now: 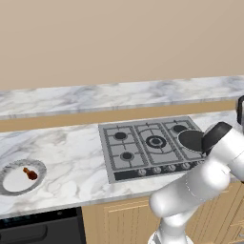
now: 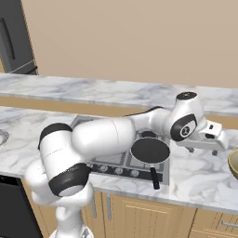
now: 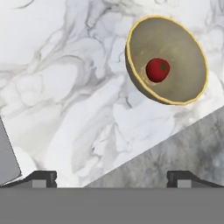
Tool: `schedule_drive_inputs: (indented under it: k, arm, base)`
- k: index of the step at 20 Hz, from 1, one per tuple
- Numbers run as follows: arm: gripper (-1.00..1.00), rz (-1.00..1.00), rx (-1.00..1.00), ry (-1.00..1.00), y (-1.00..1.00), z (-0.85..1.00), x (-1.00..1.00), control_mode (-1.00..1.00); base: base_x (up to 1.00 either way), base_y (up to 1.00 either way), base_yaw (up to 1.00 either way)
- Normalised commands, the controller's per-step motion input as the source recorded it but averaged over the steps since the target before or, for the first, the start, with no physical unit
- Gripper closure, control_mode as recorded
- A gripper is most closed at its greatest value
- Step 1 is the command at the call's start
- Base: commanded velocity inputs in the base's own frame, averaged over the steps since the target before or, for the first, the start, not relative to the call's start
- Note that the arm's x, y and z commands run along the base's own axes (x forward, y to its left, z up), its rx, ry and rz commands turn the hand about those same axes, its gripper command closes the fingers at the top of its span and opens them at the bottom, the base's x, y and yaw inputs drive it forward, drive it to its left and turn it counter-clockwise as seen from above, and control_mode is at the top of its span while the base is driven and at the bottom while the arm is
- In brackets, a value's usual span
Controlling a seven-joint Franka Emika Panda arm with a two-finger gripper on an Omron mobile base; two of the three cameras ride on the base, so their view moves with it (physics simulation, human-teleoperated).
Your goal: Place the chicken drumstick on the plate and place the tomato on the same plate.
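Note:
The plate (image 1: pixel 41 167), white with a grey speckled rim, lies at the left end of the marble counter. On its white centre rests the small reddish-brown chicken drumstick (image 1: pixel 30 174). The bright red tomato (image 3: pixel 157 70) sits inside a tan-olive bowl (image 3: pixel 186 48) on the counter right of the stove; the bowl's edge (image 2: pixel 234 163) also shows in the right base view. My gripper (image 3: pixel 114 178) hovers above the counter near the bowl, open, with nothing between its fingers. In the right base view the gripper (image 2: pixel 203 149) hangs between the pan and the bowl.
A gas stove (image 1: pixel 143 145) fills the middle of the counter, with a black frying pan (image 2: pixel 149 149) on its right burner, handle toward the front edge. A raised marble ledge (image 2: pixel 93 88) runs along the back. A dark appliance (image 2: pixel 11 37) stands at far left.

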Motion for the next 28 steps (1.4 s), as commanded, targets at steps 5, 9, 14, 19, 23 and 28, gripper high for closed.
schedule_drive_inputs:
  k: [5, 9, 14, 19, 23, 28]
  arm:
    - [-1.0, 0.01, 0.01, 0.01, -0.39, -0.13, 0.07, -1.0]
    - [-1.0, 0.0, 0.0, 0.0, -0.42, -0.08, 0.05, -1.0]
    - [-1.0, 0.04, 0.01, 0.05, -0.28, 0.0, 0.14, -1.0]
    - [-1.0, 0.1, 0.0, 0.13, -0.29, 0.0, 0.18, -1.0]
    - [-1.0, 0.12, 0.0, 0.15, -0.28, 0.0, 0.21, -1.0]
    - [-1.0, 0.09, 0.07, 0.11, -0.12, 0.0, 0.21, -1.0]
  base:
    - [0.0, 0.0, 0.0]
    - [0.0, 0.0, 0.0]
    - [0.0, 0.0, 0.0]
    - [0.0, 0.0, 0.0]
    - [0.0, 0.0, 0.0]
    - [0.0, 0.0, 0.0]
